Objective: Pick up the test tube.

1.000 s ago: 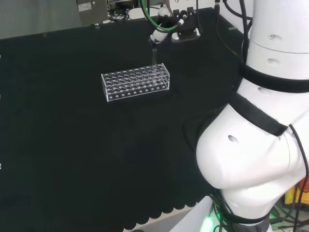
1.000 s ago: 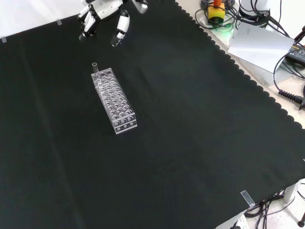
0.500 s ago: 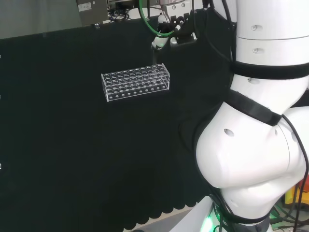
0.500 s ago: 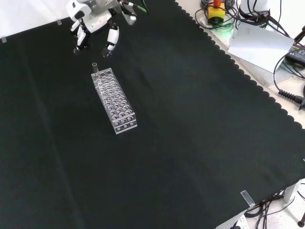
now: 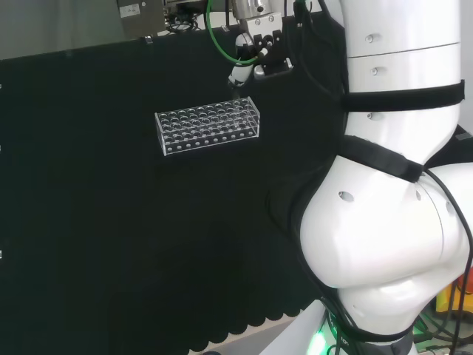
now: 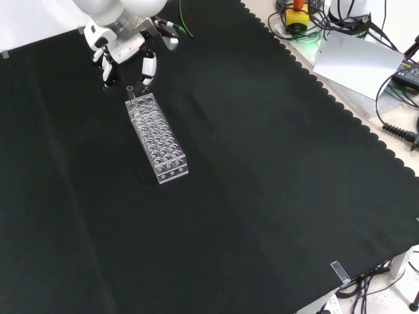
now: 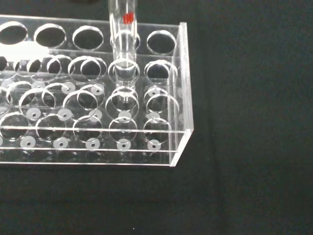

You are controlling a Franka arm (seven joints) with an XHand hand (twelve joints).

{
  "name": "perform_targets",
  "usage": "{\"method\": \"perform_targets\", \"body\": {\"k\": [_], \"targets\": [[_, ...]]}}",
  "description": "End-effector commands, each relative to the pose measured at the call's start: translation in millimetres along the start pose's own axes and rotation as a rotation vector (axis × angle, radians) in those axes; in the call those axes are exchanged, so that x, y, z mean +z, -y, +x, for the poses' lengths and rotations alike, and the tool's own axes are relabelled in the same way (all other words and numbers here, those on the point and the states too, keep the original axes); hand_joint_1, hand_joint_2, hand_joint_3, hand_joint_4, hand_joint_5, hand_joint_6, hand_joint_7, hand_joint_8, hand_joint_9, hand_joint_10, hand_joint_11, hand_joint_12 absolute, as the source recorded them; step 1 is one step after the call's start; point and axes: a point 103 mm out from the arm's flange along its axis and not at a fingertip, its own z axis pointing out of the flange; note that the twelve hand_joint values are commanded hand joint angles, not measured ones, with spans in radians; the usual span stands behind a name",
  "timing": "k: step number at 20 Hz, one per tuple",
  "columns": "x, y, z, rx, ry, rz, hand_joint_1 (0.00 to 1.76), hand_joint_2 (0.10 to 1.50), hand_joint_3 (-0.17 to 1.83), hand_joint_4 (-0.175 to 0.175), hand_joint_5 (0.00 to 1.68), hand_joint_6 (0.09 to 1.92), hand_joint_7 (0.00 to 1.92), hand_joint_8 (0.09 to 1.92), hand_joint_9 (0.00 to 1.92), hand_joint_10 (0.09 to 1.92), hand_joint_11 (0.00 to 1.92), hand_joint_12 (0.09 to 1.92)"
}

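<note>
The test tube [image 6: 130,93] stands upright in a hole at the far end of the clear rack [image 6: 157,137], in the upper left of the front view. Only its top pokes above the rack. That suits me: the rack keeps it steady and leaves a bare stub to pinch. In the wrist view the tube [image 7: 123,44] rises from a hole in the back row, one hole in from the rack's end wall [image 7: 182,88], with a small red mark near its top. I cannot tell whether it holds any liquid. The other holes I can see in the rack look empty.

My hand [image 6: 124,55] hangs just above and behind the tube in the front view. The fingers are spread, pointing down on either side of the tube's top, and they hold nothing. I judge I am lined up to come down and close round the stub. In the head view my hand [image 5: 247,63] sits over the right end of the rack [image 5: 208,126], upper middle of the frame. The rack rests on the black cloth over the desk.
</note>
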Motion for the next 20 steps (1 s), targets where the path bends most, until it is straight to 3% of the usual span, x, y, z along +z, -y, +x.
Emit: {"method": "perform_targets", "body": {"k": [1,12,20], "targets": [[10,-4,8,-0.015,-0.001,0.032,0.76,0.8,0.5,-0.064,0.53,0.54,0.9,0.66,0.75,0.67,0.28,1.47],[20,-9,17,-0.014,-0.081,0.023,0.84,0.77,0.57,-0.08,0.61,0.68,1.09,0.62,0.91,0.62,0.4,1.41],[21,-12,27,-0.006,-0.12,-0.014,0.96,0.72,0.65,-0.113,0.88,0.65,1.34,0.5,1.14,0.53,0.57,1.33]]}}
